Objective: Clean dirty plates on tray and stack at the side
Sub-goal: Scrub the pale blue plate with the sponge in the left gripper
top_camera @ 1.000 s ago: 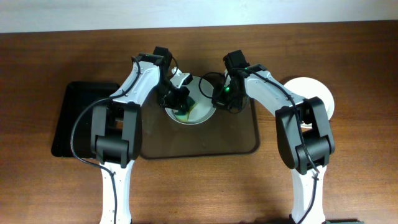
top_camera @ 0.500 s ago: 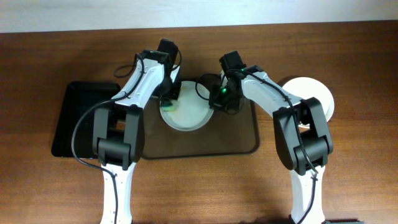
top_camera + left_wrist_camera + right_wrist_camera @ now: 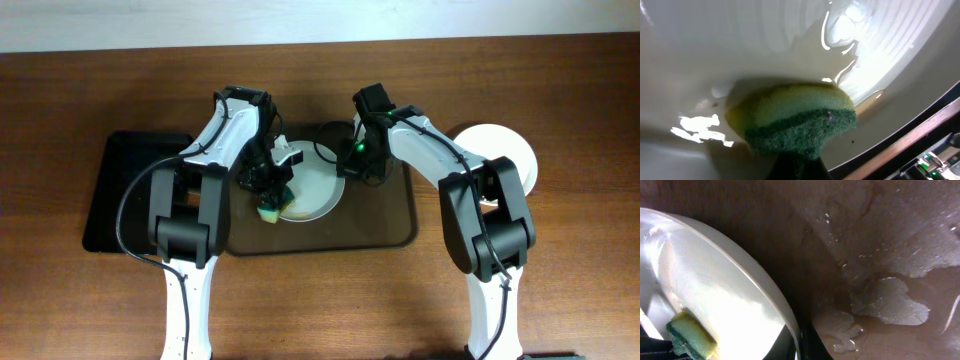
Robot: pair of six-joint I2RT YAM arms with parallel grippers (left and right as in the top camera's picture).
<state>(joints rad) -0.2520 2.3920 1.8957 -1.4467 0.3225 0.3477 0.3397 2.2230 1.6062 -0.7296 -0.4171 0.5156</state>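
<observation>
Clamping sponge (image 3: pixel 800 120), L pincer (image 3: pixel 270 197) sits at left of plate (image 3: pixel 312 192); R pincer (image 3: pixel 346 170) pinches its rim.

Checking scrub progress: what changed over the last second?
Left gripper dragged the sponge from the plate's near side, via the left rim, to its near-left edge. Right gripper still pinches the plate's right rim. Tray and side stack unmoved.

Robot lab; 2 arms (image 3: pixel 470 200), wood table (image 3: pixel 330 300)
</observation>
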